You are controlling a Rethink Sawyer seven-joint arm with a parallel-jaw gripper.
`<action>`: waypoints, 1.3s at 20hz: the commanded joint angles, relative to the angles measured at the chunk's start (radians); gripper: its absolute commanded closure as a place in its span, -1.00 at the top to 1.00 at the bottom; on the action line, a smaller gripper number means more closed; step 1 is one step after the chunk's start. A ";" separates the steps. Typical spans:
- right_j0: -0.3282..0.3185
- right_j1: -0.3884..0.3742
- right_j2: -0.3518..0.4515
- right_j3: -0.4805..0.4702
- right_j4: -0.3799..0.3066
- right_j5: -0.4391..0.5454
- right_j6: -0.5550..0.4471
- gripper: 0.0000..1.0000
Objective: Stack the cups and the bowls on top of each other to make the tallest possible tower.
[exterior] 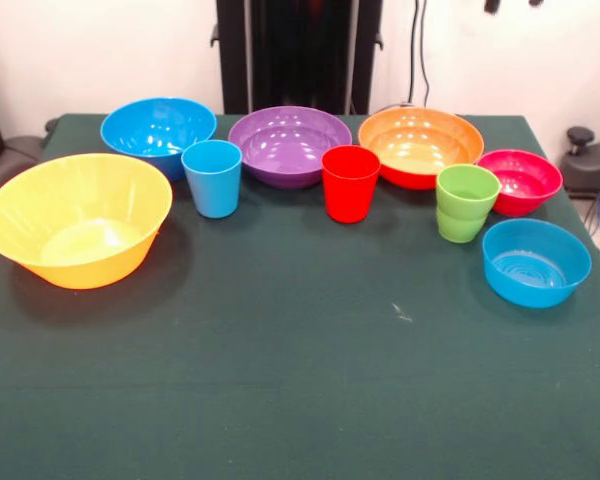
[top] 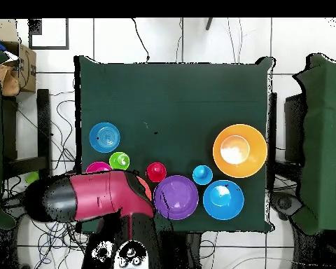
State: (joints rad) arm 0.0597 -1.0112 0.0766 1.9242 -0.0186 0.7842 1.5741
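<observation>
Nothing is stacked yet: small blue bowl [exterior: 536,262] sits lower right, yellow-orange bowl [exterior: 77,218] at left, cups [exterior: 212,177] mid-frame, glossy purple bowl [exterior: 289,145] top centre, all apart. Likely next: pick a wide base. Overhead, only the arm [top: 94,197] shows; the gripper is open

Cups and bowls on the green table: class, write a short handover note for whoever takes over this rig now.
Claw: open, high over the table near the pink bowl.
Things: all separate. Yellow bowl, big blue bowl, purple bowl, orange bowl, pink bowl, small blue bowl; blue cup, red cup, green cup.
Done: nothing stacked.
Left: the whole tower.
</observation>
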 commanded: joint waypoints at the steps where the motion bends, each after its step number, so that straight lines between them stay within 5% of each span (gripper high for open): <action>1: 0.039 0.248 0.041 -0.129 -0.090 -0.092 0.126 1.00; 12: -0.006 0.355 0.022 -0.206 -0.114 -0.138 0.044 1.00; 17: -0.083 0.299 0.047 -0.157 -0.146 -0.111 -0.057 1.00; 26: -0.131 0.272 0.091 -0.133 -0.187 -0.109 -0.072 1.00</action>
State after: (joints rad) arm -0.0327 -0.7274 0.0798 1.7890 -0.1086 0.7064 1.5741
